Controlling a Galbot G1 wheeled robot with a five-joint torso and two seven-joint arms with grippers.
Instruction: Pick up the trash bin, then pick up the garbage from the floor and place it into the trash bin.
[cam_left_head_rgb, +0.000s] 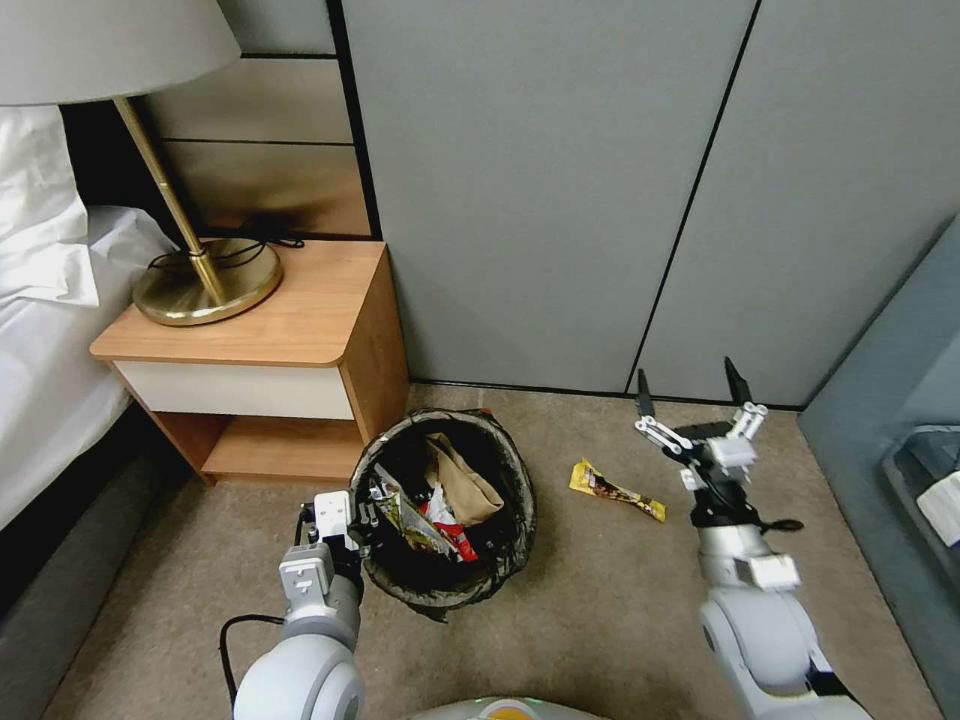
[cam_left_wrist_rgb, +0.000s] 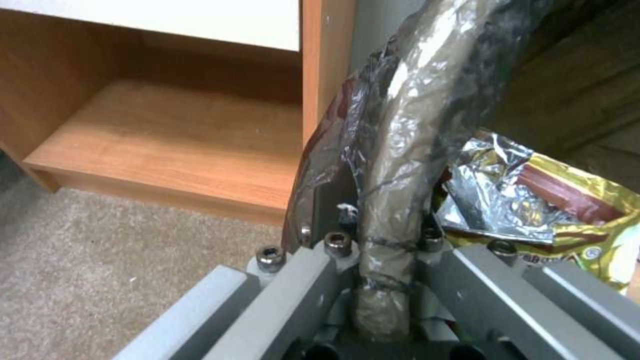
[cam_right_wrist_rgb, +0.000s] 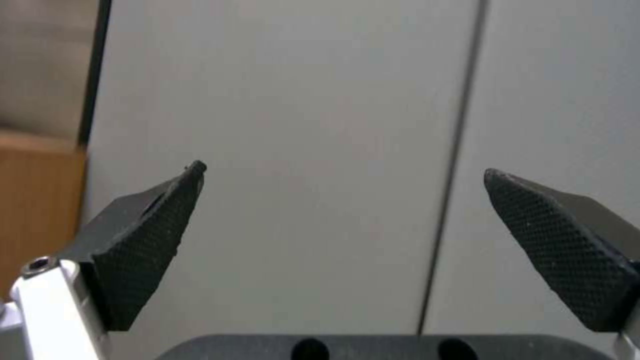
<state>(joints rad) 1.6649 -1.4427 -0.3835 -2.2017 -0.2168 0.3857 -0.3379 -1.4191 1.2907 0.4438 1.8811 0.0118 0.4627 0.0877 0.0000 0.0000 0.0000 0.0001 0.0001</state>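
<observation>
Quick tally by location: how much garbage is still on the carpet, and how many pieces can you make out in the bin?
On the carpet: 1, yellow snack wrapper
In the trash bin, visible: 3, brown paper bag, red wrapper, foil snack wrapper
Total: 4

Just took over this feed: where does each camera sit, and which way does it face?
Head: high, looking down at the carpet, trash bin, yellow wrapper; both arms show.
Left wrist: on left gripper, clamped on the bin's rim, facing the nightstand.
Right wrist: between right gripper's open fingers, facing the grey wall.
Shared: bin, nightstand.
</observation>
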